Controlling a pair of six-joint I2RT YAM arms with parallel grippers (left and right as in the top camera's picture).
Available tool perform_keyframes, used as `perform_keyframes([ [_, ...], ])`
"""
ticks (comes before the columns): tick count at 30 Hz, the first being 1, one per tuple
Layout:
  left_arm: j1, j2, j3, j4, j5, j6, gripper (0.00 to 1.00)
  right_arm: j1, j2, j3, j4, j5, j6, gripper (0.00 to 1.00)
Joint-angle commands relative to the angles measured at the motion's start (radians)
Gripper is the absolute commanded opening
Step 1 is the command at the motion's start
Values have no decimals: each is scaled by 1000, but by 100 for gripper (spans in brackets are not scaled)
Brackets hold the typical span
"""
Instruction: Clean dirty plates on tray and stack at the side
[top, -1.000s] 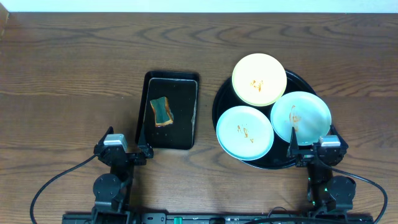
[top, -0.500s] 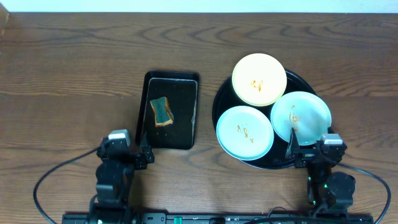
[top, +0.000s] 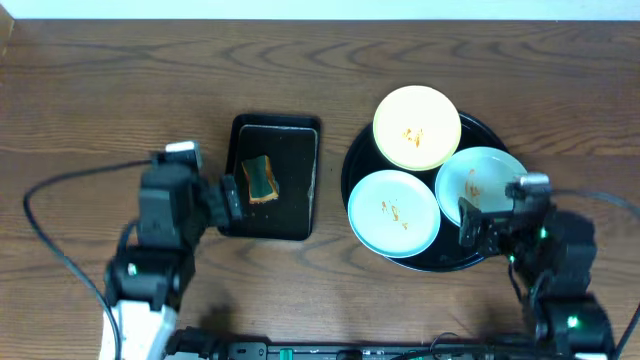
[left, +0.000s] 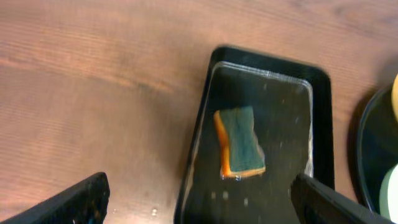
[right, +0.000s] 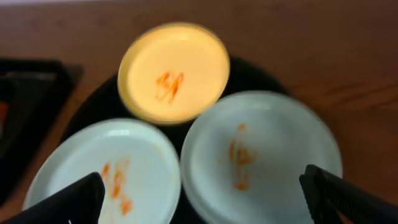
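Three smeared plates lie on the round black tray (top: 357, 160): a pale yellow plate (top: 417, 127) at the back, a mint-green plate (top: 393, 212) at the front left, and another mint-green plate (top: 480, 183) at the right. They also show in the right wrist view: yellow plate (right: 174, 71), left green plate (right: 102, 168), right green plate (right: 261, 155). My right gripper (top: 470, 222) is open and empty above the right green plate's near edge. My left gripper (top: 226, 200) is open and empty at the rectangular tray's left edge.
A small rectangular black tray (top: 296, 205) left of the round tray holds a green and orange sponge (top: 261, 178); the sponge (left: 240, 142) and the tray (left: 283, 74) show in the left wrist view. Bare brown wooden table (top: 100, 100) lies around.
Both arms have risen and moved forward from the table's near edge. The left gripper now hovers by the rectangular tray, the right one over the right green plate.
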Motion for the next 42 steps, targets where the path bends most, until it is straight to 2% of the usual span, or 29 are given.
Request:
perform_keyframes([
  [1, 6, 92, 146, -108, -4, -18, 94, 12, 110, 120, -85, -45, 10, 99],
  [5, 6, 153, 213, -234, -3, -36, 94, 12, 217, 216, -188, -50, 11, 99],
  [8, 6, 159, 213, -276, 0, -36, 94, 12, 247, 227, -188, -97, 11, 99],
  [13, 6, 159, 213, -278, 140, -36, 94, 12, 254, 227, -170, -206, 11, 99],
  [16, 6, 159, 213, -237, 157, -36, 94, 12, 254, 226, -170, -249, 11, 99],
  [24, 6, 270, 212, 24, 111, -36, 93, 11, 259, 224, -143, -265, 53, 99],
  [30, -23, 472, 212, 63, 100, -36, 91, 11, 263, 224, -136, -260, 56, 99],
  [35, -74, 629, 212, 86, 100, -37, 80, 11, 286, 224, -140, -261, 56, 98],
  [42, -95, 797, 212, 94, 100, -122, 76, 11, 312, 224, -144, -261, 56, 97],
])
